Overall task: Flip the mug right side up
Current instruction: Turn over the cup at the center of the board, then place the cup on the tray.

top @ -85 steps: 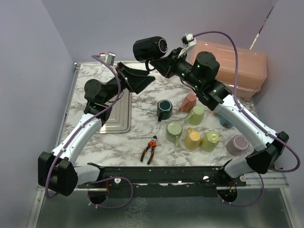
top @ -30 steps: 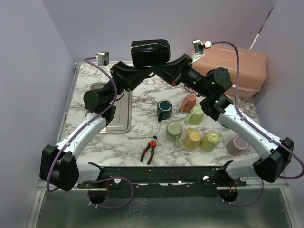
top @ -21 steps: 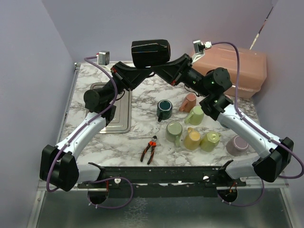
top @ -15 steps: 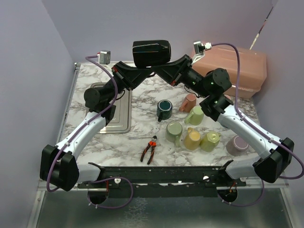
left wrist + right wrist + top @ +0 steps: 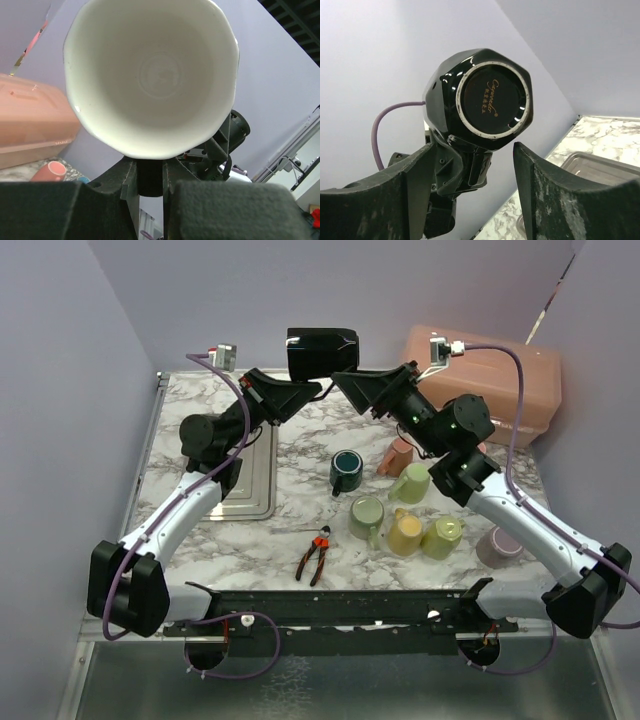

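Task approx halfway by the look of it: the black mug [image 5: 322,352] is off the table [image 5: 300,440] and up in the air at the back, over the middle, but it lies on its side, not mouth-up. The left wrist view looks straight into its white inside, and the right wrist view sees its round base w/ gold lettering, so mouth faces the left arm and base faces the right arm. The left gripper [image 5: 312,390] is clamped on the handle under the mug and carries it alone. The right gripper [image 5: 340,378] has its jaws spread wide, one either side of the base end, w/ clear gaps and no contact, so it grips nothing. Left to do, as I judge it: roll the wrist so the mouth points up, bring the mug down to a bare spot, set it on its base, let go. Count: 2 arms; 1 mug in the air; at least 8 other mugs [image 5: 366,517] bunched on the table's right half (1 dark teal, 1 pink, 3 greenish, 1 yellow, 1 mauve, 1 blue), so at least 9 total; 1 pair of pliers [image 5: 316,555] near the front; 1 metal tray [image 5: 245,485] on the left; 1 pink box [image 5: 505,375] at the back right.
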You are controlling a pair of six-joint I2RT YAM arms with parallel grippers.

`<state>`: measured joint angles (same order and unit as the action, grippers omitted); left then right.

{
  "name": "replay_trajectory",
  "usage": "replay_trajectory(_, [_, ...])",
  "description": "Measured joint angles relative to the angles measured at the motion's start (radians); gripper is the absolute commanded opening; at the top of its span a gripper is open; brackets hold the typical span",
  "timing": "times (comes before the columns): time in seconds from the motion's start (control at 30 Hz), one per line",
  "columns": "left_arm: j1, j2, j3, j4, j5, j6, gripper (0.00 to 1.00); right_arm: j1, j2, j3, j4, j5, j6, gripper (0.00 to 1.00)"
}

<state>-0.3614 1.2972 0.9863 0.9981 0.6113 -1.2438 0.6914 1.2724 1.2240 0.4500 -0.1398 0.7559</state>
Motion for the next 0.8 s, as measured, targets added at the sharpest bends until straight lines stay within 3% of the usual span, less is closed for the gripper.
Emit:
replay_trajectory(0.27, [0.027,0.002,0.002,-0.033,-0.001,0.030,0.00,0.000,-0.035,-0.021,-0.023,0.108,-0.013,0.68])
replay_trajectory(0.43, [0.087,0.005,0.019,-0.198,-0.022,0.093,0.00,0.000,-0.051,-0.021,-0.106,0.190,-0.049,0.68])
replay_trajectory(0.63, [0.134,0.013,0.105,-0.582,-0.114,0.326,0.00,0.000,-0.064,-0.021,-0.227,0.286,-0.088,0.68])
replay_trajectory(0.8, [0.166,0.044,0.189,-0.962,-0.354,0.585,0.00,0.000,-0.065,-0.021,-0.309,0.351,-0.116,0.68])
